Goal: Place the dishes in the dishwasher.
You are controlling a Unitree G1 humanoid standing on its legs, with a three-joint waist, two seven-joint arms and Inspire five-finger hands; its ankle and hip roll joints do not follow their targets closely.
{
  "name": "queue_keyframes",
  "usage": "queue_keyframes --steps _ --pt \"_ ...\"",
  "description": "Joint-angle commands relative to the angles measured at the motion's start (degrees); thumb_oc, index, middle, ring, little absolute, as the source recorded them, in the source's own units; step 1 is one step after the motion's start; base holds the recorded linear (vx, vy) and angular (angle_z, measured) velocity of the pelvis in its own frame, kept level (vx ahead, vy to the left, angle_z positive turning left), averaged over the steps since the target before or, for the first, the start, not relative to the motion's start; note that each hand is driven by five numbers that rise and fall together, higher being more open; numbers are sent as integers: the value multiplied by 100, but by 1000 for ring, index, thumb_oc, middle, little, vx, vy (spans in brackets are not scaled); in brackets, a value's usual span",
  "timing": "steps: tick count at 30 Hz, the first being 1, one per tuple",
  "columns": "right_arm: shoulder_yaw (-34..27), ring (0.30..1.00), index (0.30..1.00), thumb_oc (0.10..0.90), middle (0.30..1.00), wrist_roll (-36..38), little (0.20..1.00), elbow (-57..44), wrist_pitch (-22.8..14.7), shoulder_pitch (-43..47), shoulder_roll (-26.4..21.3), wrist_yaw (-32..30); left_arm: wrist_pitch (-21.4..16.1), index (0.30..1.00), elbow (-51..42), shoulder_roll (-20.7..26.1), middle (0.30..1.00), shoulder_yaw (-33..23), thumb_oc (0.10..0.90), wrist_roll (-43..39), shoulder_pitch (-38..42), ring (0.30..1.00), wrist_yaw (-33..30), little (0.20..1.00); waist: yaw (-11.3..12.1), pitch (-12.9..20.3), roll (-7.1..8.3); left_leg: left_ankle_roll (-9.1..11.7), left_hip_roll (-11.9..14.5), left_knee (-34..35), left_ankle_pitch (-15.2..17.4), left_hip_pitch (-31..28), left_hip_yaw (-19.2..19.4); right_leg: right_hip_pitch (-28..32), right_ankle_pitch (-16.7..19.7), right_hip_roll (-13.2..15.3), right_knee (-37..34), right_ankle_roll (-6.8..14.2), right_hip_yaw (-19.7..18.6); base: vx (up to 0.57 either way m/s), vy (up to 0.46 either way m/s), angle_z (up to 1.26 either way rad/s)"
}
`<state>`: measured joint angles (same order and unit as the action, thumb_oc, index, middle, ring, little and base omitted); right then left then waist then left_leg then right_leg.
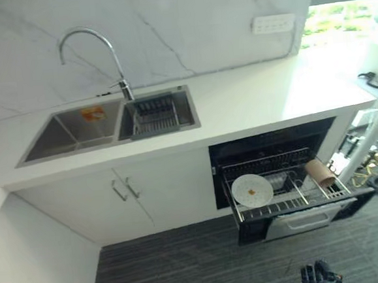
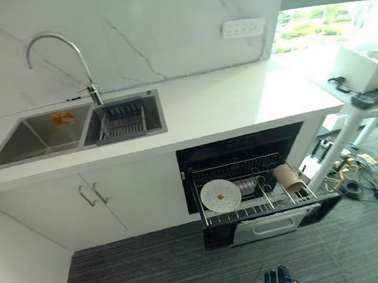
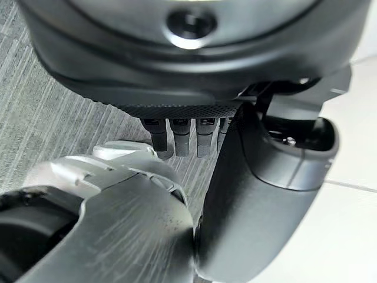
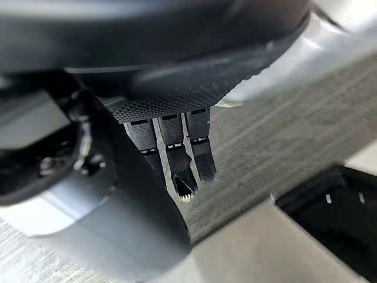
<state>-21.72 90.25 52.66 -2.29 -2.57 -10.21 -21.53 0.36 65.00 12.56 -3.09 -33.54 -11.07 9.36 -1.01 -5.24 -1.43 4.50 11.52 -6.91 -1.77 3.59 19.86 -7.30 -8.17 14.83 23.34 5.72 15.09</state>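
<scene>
My right hand [image 1: 321,275] hung low in front of me, its fingers [image 4: 177,159] straight and loose, holding nothing. My left hand [image 3: 182,138] hung down too, fingers [image 3: 179,135] straight and relaxed, pointing at the floor, empty.

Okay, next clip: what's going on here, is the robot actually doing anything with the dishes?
Not at this moment. The dishwasher rack is pulled out under the counter, with a white plate standing in it and a brown cup lying at its right end. Both hands hang low, open and empty: the right hand and left hand are over the floor, touching nothing.
</scene>
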Motion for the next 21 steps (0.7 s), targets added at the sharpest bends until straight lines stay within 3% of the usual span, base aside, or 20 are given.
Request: queue_keyframes --steps 1,7,21 --pt "-387 300 300 400 300 309 300 -221 -261 637 -429 69 44 900 -42 430 900 55 800 -39 100 900 -104 900 -61 -287 117 140 213 -1028 1267 -249 -291 535 -81 -16 -616 294 154 32 -6 20" --pt "-625 300 300 400 300 740 300 217 -319 954 -710 -150 168 900 -128 352 900 204 800 -126 65 900 -298 900 202 -241 46 149 152 -1028 1251 -216 -495 666 -141 -2 -616 250 331 53 -15 25" --pt "-415 300 300 400 300 604 300 479 -177 1948 -1464 -559 404 900 -598 315 900 406 800 -232 -24 900 -729 900 865 -426 -111 147 -76 -1028 1136 67 -949 806 -74 258 -616 263 808 34 -4 19"
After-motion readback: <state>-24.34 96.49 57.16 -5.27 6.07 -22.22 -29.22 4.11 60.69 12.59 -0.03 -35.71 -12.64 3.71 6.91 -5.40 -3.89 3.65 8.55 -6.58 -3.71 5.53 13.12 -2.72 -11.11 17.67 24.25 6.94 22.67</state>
